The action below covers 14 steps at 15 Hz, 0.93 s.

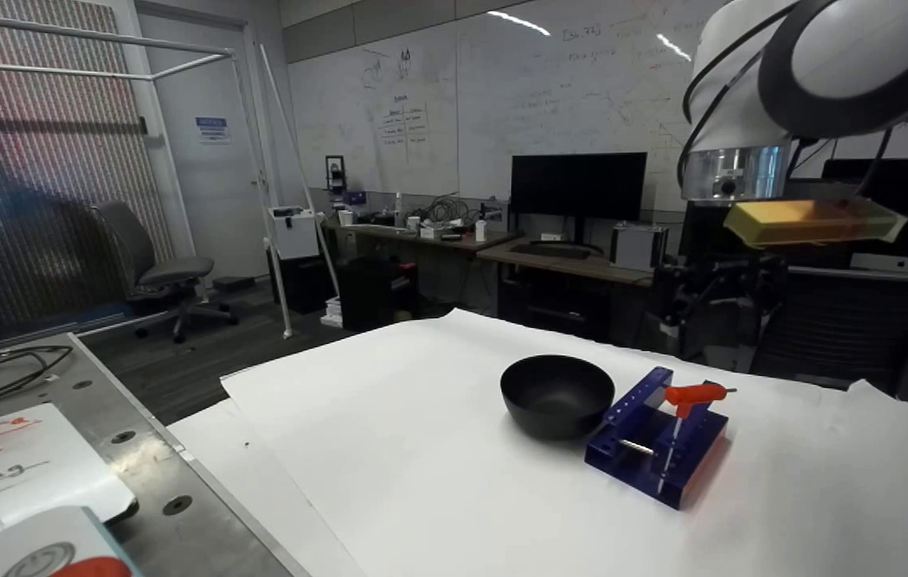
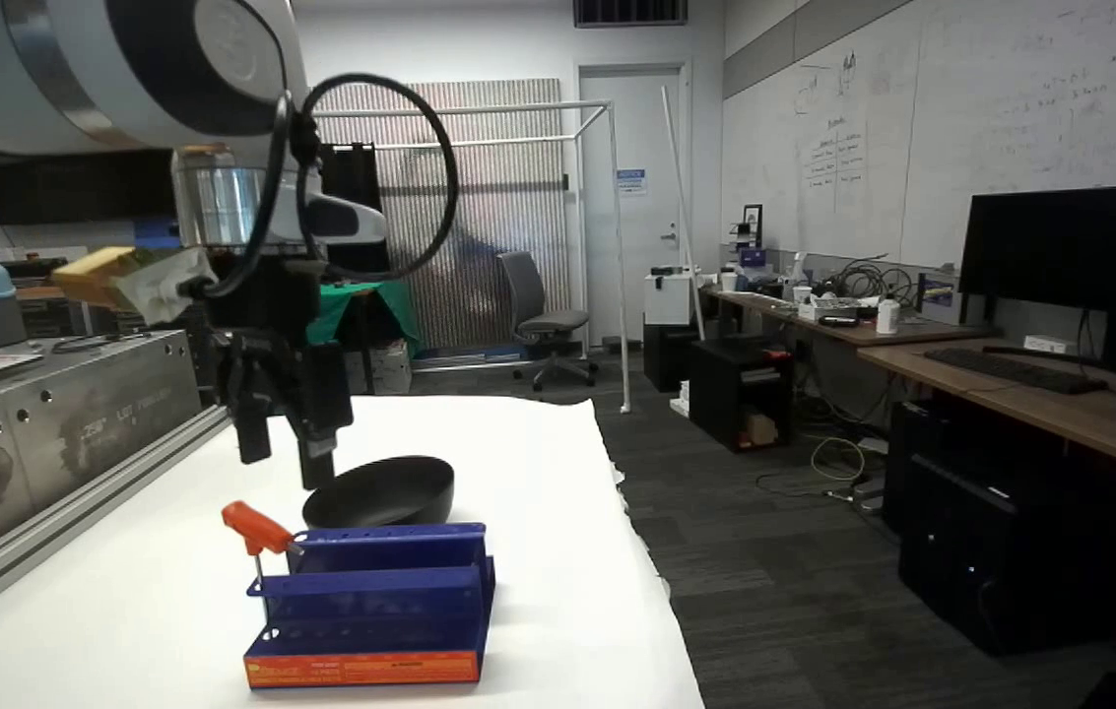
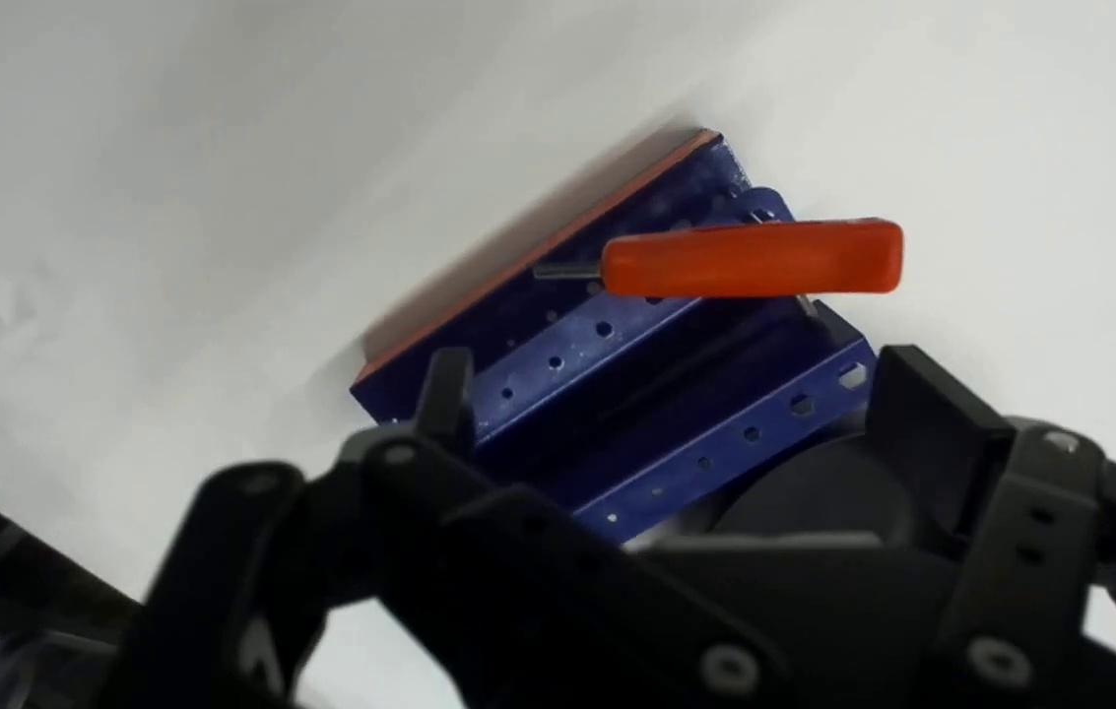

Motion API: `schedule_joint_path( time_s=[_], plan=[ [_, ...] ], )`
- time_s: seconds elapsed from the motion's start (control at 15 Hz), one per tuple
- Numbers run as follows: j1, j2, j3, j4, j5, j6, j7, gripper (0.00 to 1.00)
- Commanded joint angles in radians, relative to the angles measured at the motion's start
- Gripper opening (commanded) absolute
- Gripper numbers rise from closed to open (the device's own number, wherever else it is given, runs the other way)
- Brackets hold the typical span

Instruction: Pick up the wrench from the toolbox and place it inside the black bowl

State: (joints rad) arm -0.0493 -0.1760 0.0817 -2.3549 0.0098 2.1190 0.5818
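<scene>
The wrench, a red-orange T-handled tool [image 1: 694,394], stands upright in the toolbox with its metal shaft down through a slot. It also shows in an exterior view [image 2: 257,529] and the wrist view [image 3: 754,259]. The dark blue toolbox [image 1: 622,465] stands on the table; it also shows in an exterior view [image 2: 370,591] and the wrist view [image 3: 617,404]. The black bowl [image 1: 558,417] sits right beside the toolbox; its other view [image 2: 375,497] shows it behind the toolbox, and the wrist view [image 3: 823,492] shows part. My gripper [image 3: 686,414] [image 2: 284,455] is open and empty, above the toolbox and bowl.
White paper [image 1: 421,465] covers the table. A metal bench [image 2: 75,423] runs along one table side, with cables [image 1: 13,361] and a paper on it. A yellow part [image 1: 810,222] is attached at the arm's wrist. Desks with monitors stand farther back.
</scene>
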Motion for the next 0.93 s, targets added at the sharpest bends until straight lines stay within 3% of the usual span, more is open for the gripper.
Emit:
schedule_joint_path(
  time_s=[0.0, 0.2, 0.73, 0.8, 0.87],
  plan=[
    [0.006, 0.080, -0.014, 0.036, 0.023, 0.011, 0.084, 1.00],
    [0.022, 0.109, -0.023, 0.032, 0.064, 0.026, 0.031, 1.00],
    [0.049, 0.124, -0.017, 0.018, 0.175, 0.018, 0.042, 1.00],
    [0.053, 0.121, -0.015, 0.017, 0.176, 0.022, 0.046, 0.92],
    [0.058, 0.116, -0.012, 0.014, 0.169, 0.028, 0.049, 0.73]
  ],
)
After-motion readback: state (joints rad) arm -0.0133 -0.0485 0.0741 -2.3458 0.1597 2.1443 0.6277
